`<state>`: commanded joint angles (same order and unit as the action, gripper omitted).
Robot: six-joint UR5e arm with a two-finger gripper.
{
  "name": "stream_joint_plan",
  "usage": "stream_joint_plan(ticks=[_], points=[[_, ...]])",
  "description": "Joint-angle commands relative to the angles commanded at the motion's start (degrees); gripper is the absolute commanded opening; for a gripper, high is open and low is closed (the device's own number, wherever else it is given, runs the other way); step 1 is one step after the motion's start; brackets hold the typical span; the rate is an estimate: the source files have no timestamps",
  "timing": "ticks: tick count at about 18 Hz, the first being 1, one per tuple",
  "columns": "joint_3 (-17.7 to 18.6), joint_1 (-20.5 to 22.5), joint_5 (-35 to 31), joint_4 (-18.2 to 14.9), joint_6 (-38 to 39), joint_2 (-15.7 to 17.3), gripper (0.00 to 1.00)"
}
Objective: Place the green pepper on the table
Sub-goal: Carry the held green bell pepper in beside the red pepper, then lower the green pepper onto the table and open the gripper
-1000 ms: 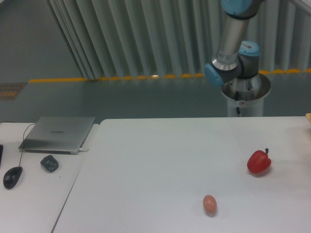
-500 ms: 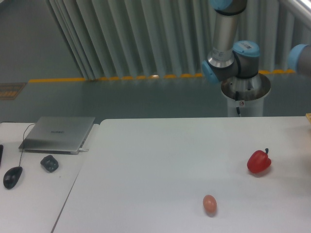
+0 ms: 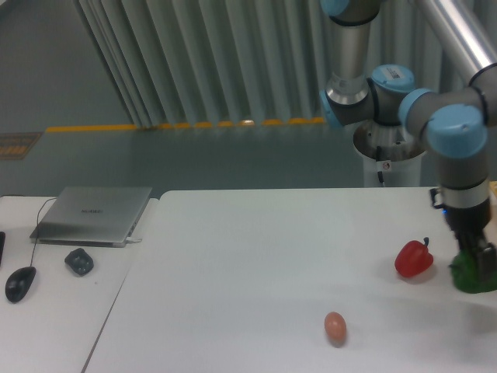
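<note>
The dark-green pepper [image 3: 465, 275] is at the far right, well above the white table [image 3: 256, 256], just right of the red pepper. My gripper [image 3: 475, 266] points down from the arm's blue-capped wrist and is shut on the green pepper, its dark fingers covering the pepper's right side. The pepper does not touch the tabletop. The frame edge cuts off part of the gripper.
A red bell pepper [image 3: 413, 259] lies a short way left of the green one. An egg [image 3: 335, 326] sits near the table's front. The smaller desk on the left carries a laptop [image 3: 93, 214], a mouse [image 3: 20, 283] and a small dark object [image 3: 79, 261].
The arm has swung in from the upper right. The gripper with the green pepper, out of view before, is now well above the table, right of the red pepper in the picture.
</note>
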<state>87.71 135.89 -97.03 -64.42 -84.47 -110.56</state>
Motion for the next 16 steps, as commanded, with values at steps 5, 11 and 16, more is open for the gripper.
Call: stream_joint_plan(ticks=[5,11,16], points=[[-0.09,-3.26,-0.09,1.58,6.34,-4.22,0.31],[-0.17,-3.87,-0.09,2.29,6.69,-5.46,0.46],[-0.18,-3.79,-0.17,2.29,6.08,-4.75,1.00]])
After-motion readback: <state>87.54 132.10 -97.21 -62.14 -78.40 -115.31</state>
